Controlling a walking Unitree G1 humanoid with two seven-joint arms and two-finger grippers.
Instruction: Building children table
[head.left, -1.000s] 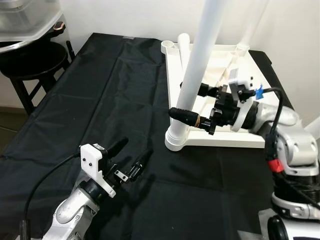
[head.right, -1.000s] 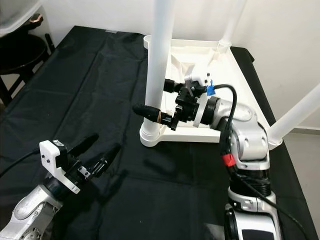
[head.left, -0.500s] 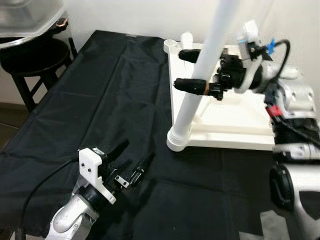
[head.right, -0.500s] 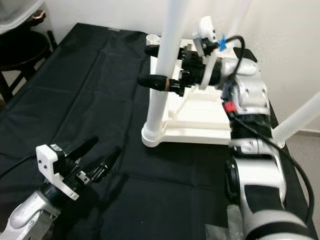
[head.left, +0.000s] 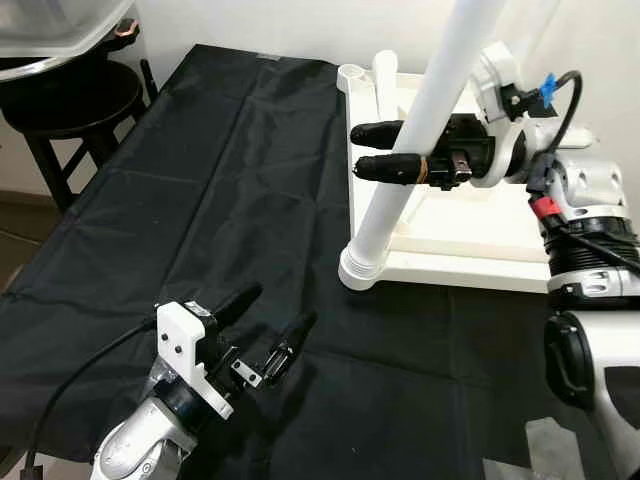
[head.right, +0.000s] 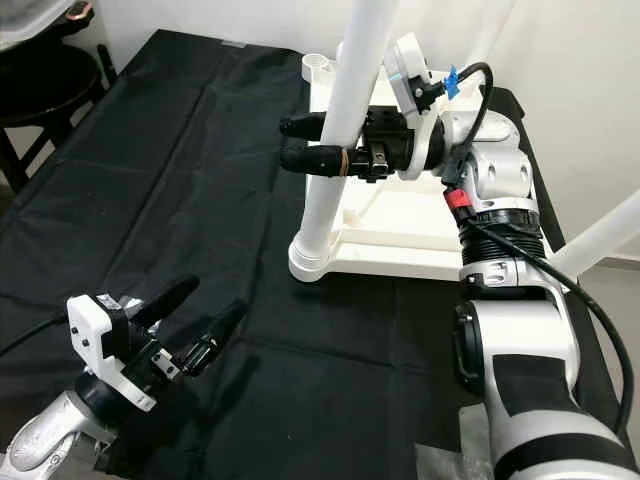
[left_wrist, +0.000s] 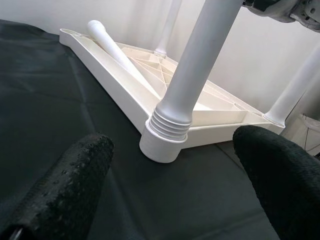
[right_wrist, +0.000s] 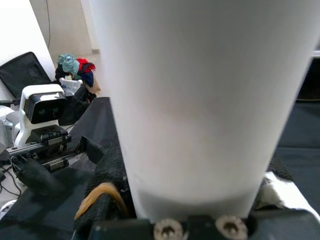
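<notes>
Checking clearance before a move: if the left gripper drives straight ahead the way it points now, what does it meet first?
Probably the threaded base of the near table leg in the corner socket of the upturned white tabletop. The left gripper, jaws open, has bare black cloth before it.

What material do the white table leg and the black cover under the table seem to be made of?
The white table leg, held by the right tool, looks like moulded plastic: smooth, slightly glossy, with threaded ridges at its base. The black cover looks like thin matte fabric or plastic sheet, since it shows fold creases and soft wrinkles; which one is unclear.
</notes>
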